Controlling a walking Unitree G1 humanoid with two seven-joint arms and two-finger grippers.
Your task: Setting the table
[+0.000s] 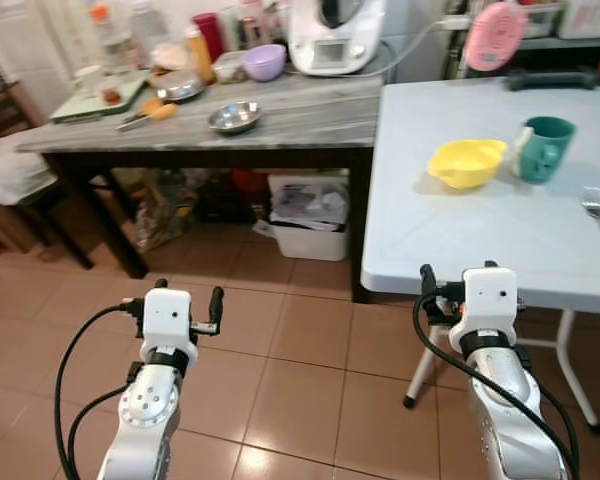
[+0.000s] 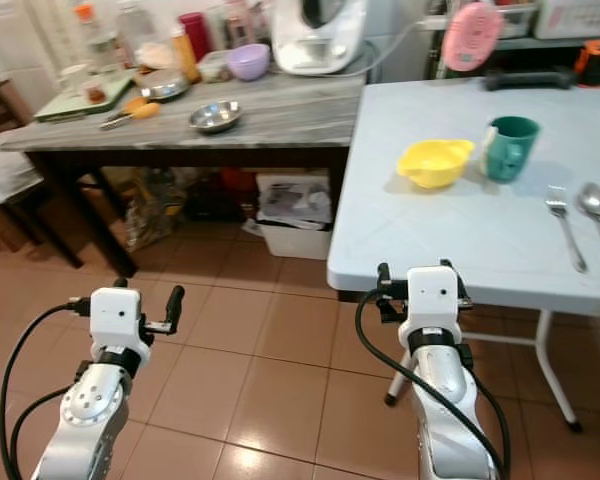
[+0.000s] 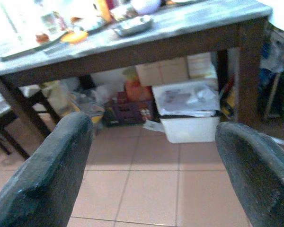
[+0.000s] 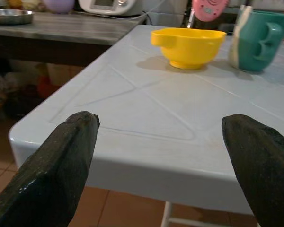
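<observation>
Right gripper (image 4: 158, 165) is hovering empty, fingers spread wide, just short of the white table (image 2: 460, 240) near edge. Yellow bowl (image 2: 435, 162) is sitting farther in on the table, ahead of it, with teal mug (image 2: 509, 147) just beside the bowl; fork (image 2: 563, 225) and spoon (image 2: 597, 215) are lying off to the right. Left gripper (image 3: 151, 175) is also gaping wide and empty, hanging over tiled floor (image 1: 280, 340) facing the wooden table (image 1: 280, 115).

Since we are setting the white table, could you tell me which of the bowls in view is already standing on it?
The yellow bowl, beside the teal mug on the white table. The purple bowl and steel bowl stand on the grey counter.
</observation>
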